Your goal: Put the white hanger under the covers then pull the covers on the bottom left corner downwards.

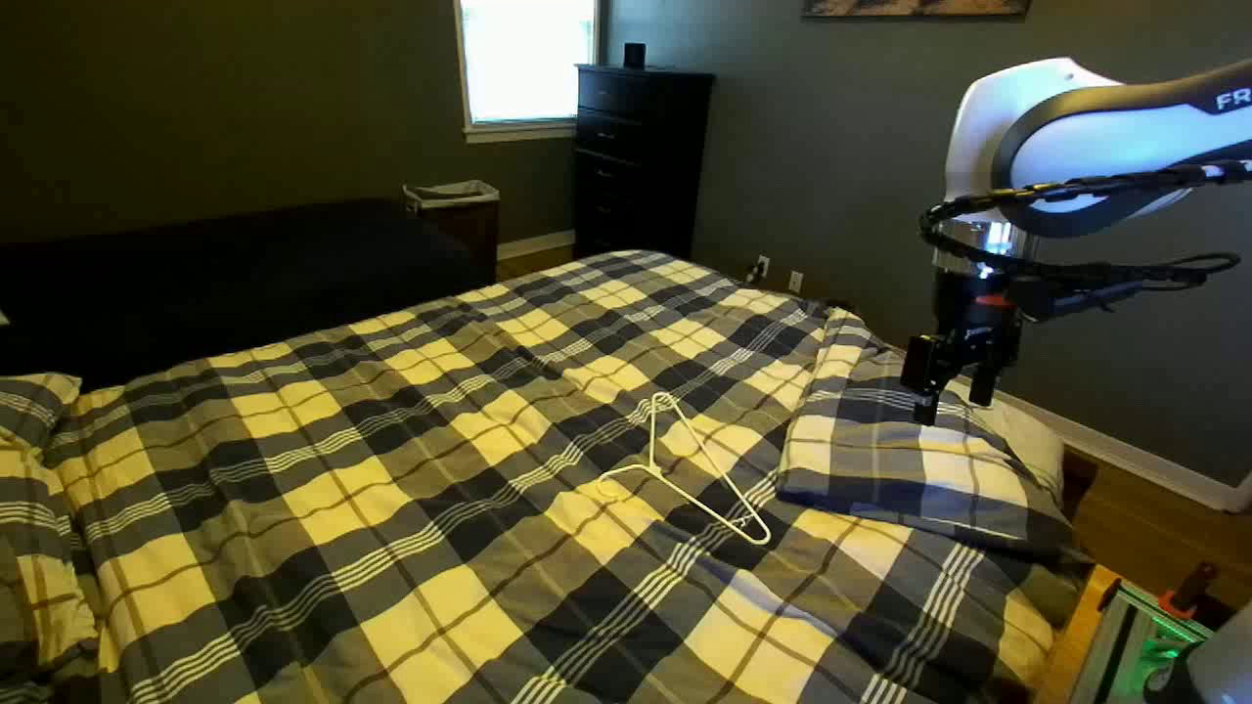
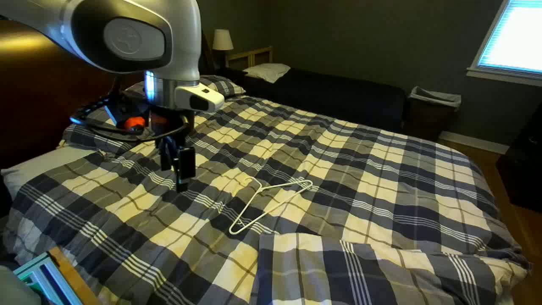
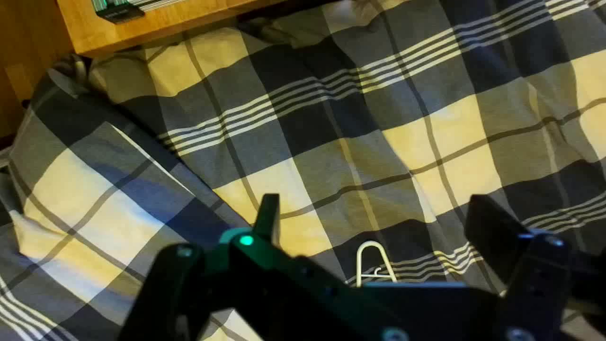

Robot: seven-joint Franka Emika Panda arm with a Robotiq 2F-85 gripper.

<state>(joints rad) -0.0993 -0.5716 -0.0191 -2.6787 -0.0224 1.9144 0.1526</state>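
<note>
We judge that the first step is in hand and at its very start: getting hold of the hanger (image 1: 654,470) so that it can go under the covers (image 1: 333,508). It lies flat on top of them, just beside the turned-back corner (image 1: 900,469), with its long bar towards that corner and its hook pointing away. We take this to be the corner that the second step wants pulled downwards; that step is not yet begun.

The pincer (image 1: 953,396) hangs above the covers, its jaws wide apart with nothing between them, and in both exterior views it is apart from the hanger. In the wrist view we see one rounded end of the hanger; the pincer hides most of the rest.

Next, we think, we should bring the pincer over until its jaws straddle the hanger, most likely at the long bar, then go down and grip. The bar is thin, so we ought to come low enough to catch it yet try not to pinch the covers with it. After that we would slide it beneath the corner, let go, and take the corner's edge to draw it down.
</note>
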